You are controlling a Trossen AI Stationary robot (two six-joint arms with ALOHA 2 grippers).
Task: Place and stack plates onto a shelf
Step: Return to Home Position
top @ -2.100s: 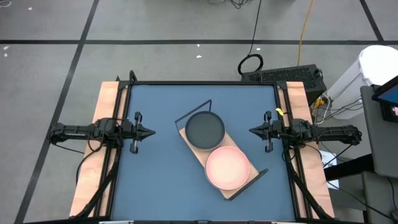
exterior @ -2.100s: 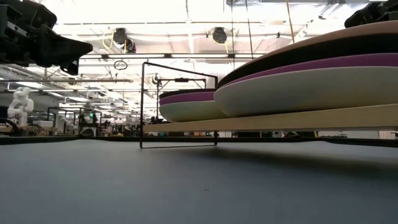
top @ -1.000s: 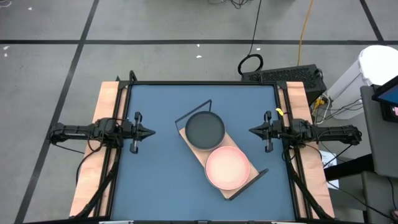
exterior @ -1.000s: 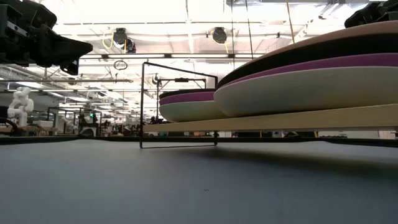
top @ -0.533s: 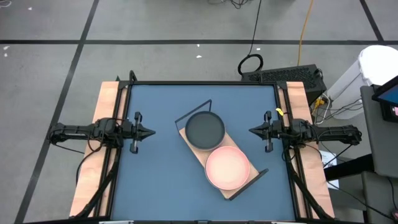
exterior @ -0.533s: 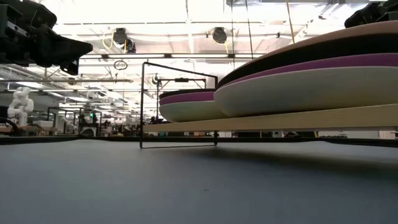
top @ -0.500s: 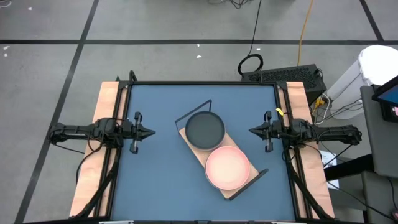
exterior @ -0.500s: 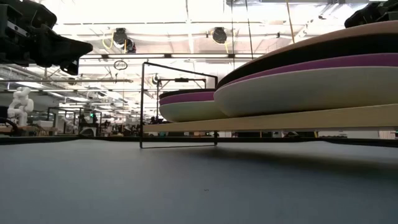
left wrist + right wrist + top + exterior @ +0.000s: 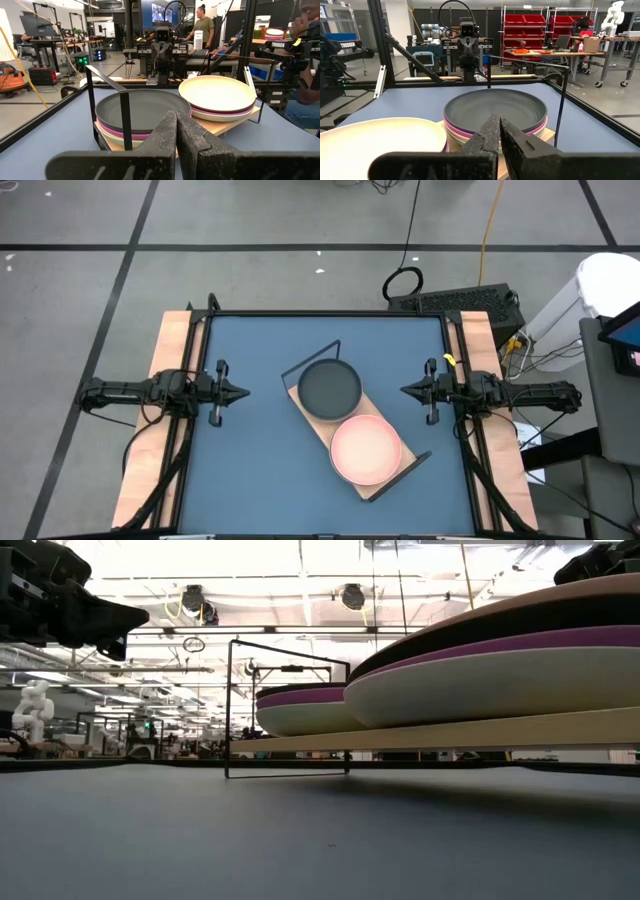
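Note:
The shelf [image 9: 376, 482], a light wooden board with a thin black wire frame [image 9: 312, 354], lies slantwise on the blue table. Two stacks of plates rest on it. A black plate [image 9: 329, 388] tops the far stack, a pink plate [image 9: 365, 449] tops the near one; purple and pale plates [image 9: 470, 680] show beneath. My left gripper [image 9: 247, 392] is shut at the table's left side and my right gripper [image 9: 403, 390] is shut at the right side. Both point level toward the shelf and hold nothing.
Bare blue tabletop [image 9: 240, 470] lies all around the shelf. Wooden side rails [image 9: 168, 360] run along the table's left and right edges. A person [image 9: 202, 27] stands in the room far beyond the table.

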